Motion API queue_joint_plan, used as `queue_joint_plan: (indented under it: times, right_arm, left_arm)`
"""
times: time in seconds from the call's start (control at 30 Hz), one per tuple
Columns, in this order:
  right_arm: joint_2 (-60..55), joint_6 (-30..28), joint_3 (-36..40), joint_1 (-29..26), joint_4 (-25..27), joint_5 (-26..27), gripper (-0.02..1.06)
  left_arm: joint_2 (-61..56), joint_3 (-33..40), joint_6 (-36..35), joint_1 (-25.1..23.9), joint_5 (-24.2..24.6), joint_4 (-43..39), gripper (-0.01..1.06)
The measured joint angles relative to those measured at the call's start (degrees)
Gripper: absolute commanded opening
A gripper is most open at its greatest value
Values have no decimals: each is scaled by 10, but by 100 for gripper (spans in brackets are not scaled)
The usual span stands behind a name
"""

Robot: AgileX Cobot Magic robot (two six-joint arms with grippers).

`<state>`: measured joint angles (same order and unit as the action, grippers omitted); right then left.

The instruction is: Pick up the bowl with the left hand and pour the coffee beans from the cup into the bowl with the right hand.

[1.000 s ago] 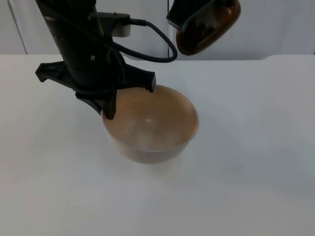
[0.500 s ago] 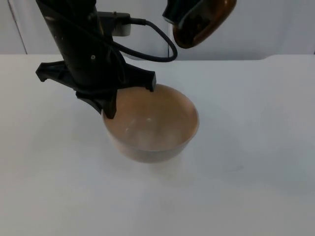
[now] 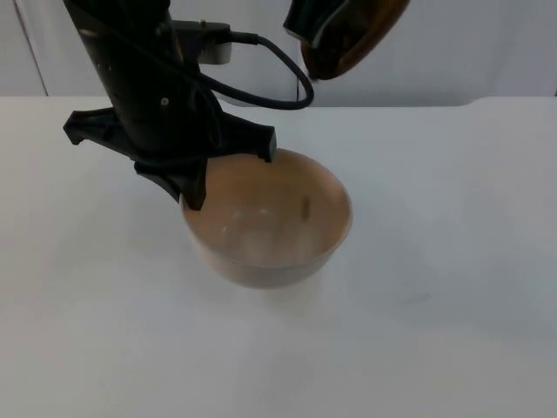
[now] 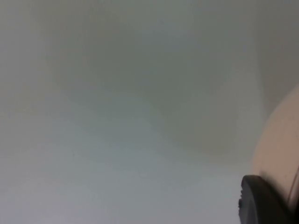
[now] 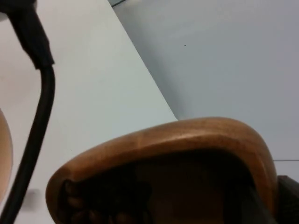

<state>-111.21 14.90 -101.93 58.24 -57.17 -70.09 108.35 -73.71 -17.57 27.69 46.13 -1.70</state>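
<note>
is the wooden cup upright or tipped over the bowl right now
Tipped. In the top view the wooden cup, held by the right gripper, leans mouth-down above the bowl, and several beans are still inside it.

table [image 4: 117, 154]: pale, whitish surface spreading across the view, with a broad dim shadow over part of it | bowl [image 4: 280, 140]: curved beige wall, seemingly its outer side | left gripper fingertip [image 4: 259, 203]: black, rounded, against the bowl's wall, apparently touching it | the gripper's grip itself cannot be made out
</note>
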Motion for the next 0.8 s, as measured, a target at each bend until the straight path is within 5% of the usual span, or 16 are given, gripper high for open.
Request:
queue_joint_plan:
  times: [0.8]
  right_arm:
    - [-7,-7,0,14,-36,0,0]
  left_arm:
    - [0,0,0,0,0,1,0]
